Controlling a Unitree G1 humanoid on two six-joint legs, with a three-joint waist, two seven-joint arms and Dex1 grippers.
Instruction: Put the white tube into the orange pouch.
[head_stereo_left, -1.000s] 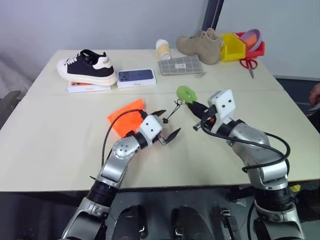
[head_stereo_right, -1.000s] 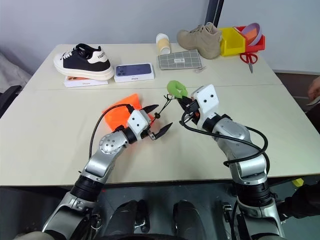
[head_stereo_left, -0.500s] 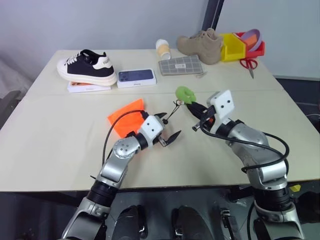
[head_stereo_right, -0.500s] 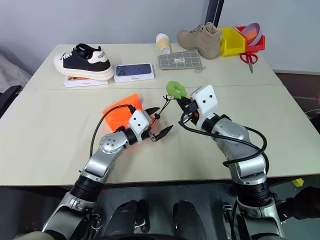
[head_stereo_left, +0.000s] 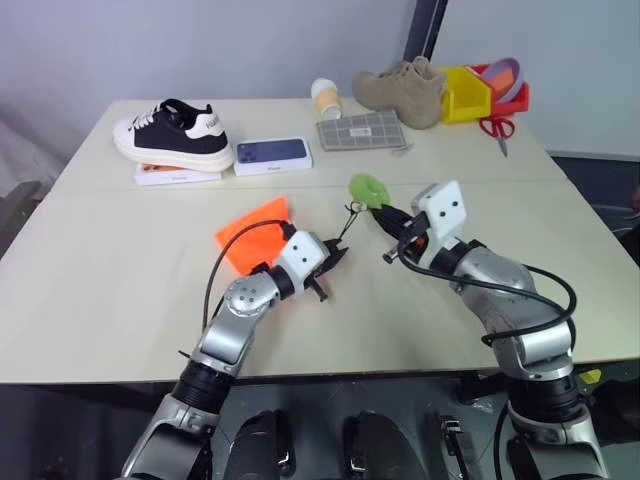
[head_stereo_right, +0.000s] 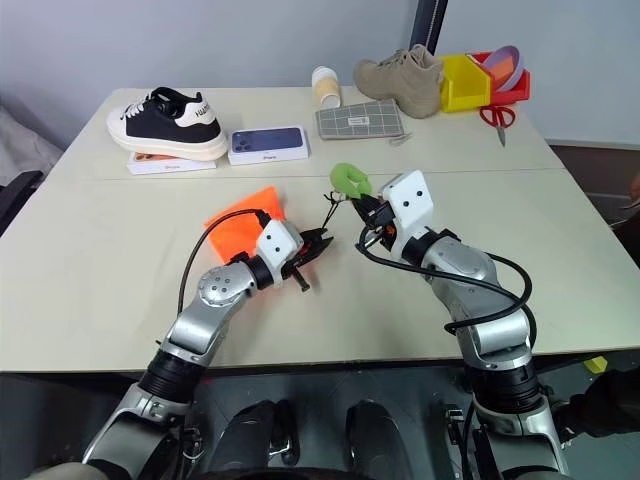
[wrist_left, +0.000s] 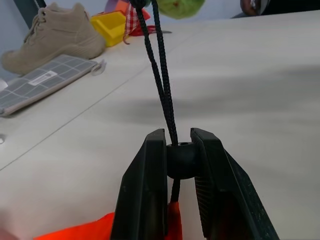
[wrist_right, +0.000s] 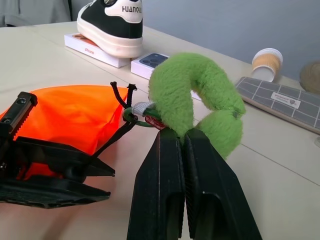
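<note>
The orange pouch (head_stereo_left: 252, 233) lies flat on the table, left of centre. Its thin dark cord (wrist_left: 161, 75) runs up from a round black stopper (wrist_left: 179, 159) to a fuzzy green disc (wrist_right: 192, 95). My left gripper (wrist_left: 179, 160) is shut on that stopper, just right of the pouch's mouth. My right gripper (wrist_right: 184, 137) is shut on the green disc and holds it above the table, so the cord is stretched between both hands. The white tube is out of view.
At the table's back stand a black-and-white sneaker (head_stereo_left: 172, 133) on a box, a phone box (head_stereo_left: 272, 153), a paper cup (head_stereo_left: 326, 97), a grey checked case (head_stereo_left: 362, 130), a tan boot (head_stereo_left: 403, 90), a yellow bin (head_stereo_left: 462, 93) and scissors (head_stereo_left: 497, 128).
My left gripper's fingers, spread wide before, have closed on the black cord stopper. Both arms stayed where they were, and the right gripper kept its hold on the green disc.
</note>
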